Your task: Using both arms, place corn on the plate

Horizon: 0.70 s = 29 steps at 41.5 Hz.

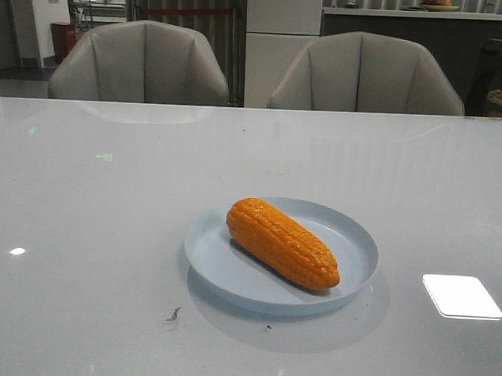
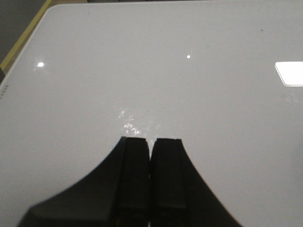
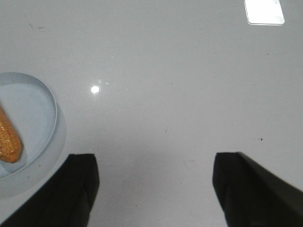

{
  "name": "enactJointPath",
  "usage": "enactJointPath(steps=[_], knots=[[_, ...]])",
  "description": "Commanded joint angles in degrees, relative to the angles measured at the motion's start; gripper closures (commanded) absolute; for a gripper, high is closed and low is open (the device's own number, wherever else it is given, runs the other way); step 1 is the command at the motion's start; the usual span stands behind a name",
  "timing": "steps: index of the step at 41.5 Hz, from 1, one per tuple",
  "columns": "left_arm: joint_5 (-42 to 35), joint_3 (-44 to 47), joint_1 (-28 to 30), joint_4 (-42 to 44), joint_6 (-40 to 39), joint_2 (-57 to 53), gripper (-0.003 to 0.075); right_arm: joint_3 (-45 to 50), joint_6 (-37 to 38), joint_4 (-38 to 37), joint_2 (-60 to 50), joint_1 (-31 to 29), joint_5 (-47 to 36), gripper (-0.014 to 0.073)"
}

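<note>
On the plate (image 1: 361, 243) the corn (image 1: 282, 243) lies diagonal, nearer the right gripper (image 3: 154, 189), jaws spread; left gripper (image 2: 151, 182) jaws pressed together.

Glossy bumpy corn (image 1: 283, 243) on smooth glossy plate (image 1: 355, 239), reflective smooth table (image 1: 107, 232), matt black fingers (image 2: 135, 175)

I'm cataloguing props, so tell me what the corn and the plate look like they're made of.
The corn looks like moulded plastic: uniform orange, glossy highlights on regular kernel rows. The plate seems to be smooth plastic or melamine, pale blue with a soft sheen; glazed ceramic can't be ruled out.
</note>
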Motion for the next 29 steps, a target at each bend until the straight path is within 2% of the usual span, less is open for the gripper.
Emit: enactJointPath(steps=[1, 14, 29], knots=[[-5.79, 0.02, 0.07, -0.19, -0.46, -4.13, 0.0627, -1.41, -0.05, -0.27, -0.33, -0.33, -3.9, -0.0011], [-18.57, 15.8, 0.07, 0.79, -0.46, -23.4, 0.0627, -1.41, -0.05, -0.27, -0.33, -0.33, -3.9, -0.0011], [-19.75, 31.51, 0.07, -0.58, -0.46, -44.12, 0.0627, -1.41, -0.05, -0.27, -0.33, -0.33, -3.9, -0.0011]])
